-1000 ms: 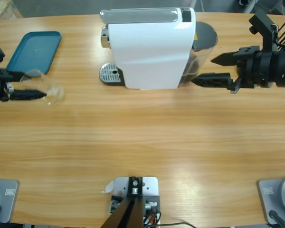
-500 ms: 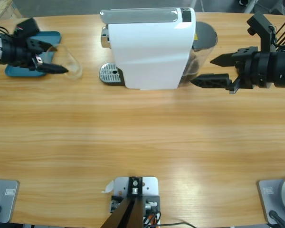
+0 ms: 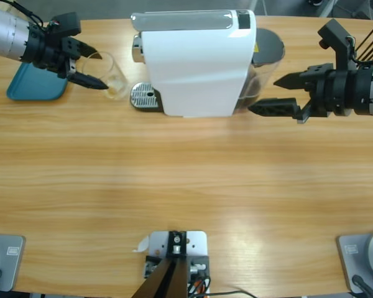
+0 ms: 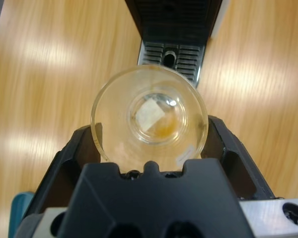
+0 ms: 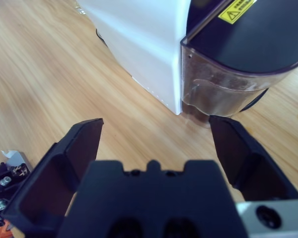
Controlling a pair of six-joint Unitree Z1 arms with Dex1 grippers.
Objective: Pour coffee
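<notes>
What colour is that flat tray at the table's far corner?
Teal blue; the tray shows best in the high view.

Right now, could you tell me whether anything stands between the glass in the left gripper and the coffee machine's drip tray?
Nothing visible does. The left gripper holds the glass just beside the drip tray of the coffee machine, with only bare table between them; the wrist view shows the tray's grille unoccupied.
</notes>
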